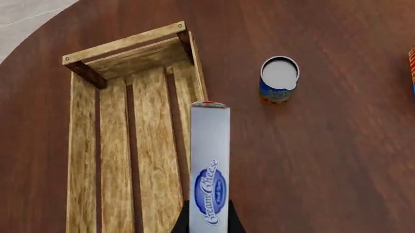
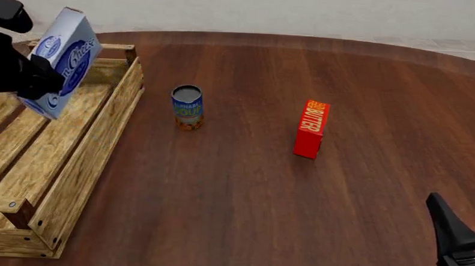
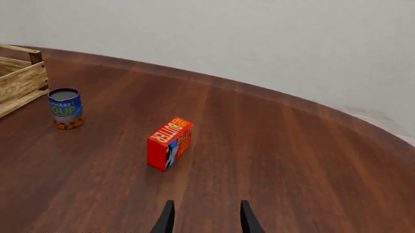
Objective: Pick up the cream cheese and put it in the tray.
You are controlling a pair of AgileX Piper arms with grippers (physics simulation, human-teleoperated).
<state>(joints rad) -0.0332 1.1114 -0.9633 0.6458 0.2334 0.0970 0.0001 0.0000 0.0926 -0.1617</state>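
Observation:
The cream cheese (image 2: pixel 62 62), a white box with a blue oval logo, is held in the air by my left gripper (image 2: pixel 33 79), which is shut on it above the tray's (image 2: pixel 88 156) far right part. In the left wrist view the box (image 1: pixel 209 165) hangs over the tray's right side wall (image 1: pixel 194 82), with the slatted floor to one side of it. My right gripper (image 3: pixel 205 218) is open and empty, low over the table near the front right (image 2: pixel 457 245).
A blue soup can (image 2: pixel 187 107) stands just right of the tray. A red butter box (image 2: pixel 311 128) stands on edge mid-table. Both also show in the right wrist view, the can (image 3: pixel 65 108) and the butter (image 3: pixel 169 142). A pale wall lies beyond the table's curved far edge.

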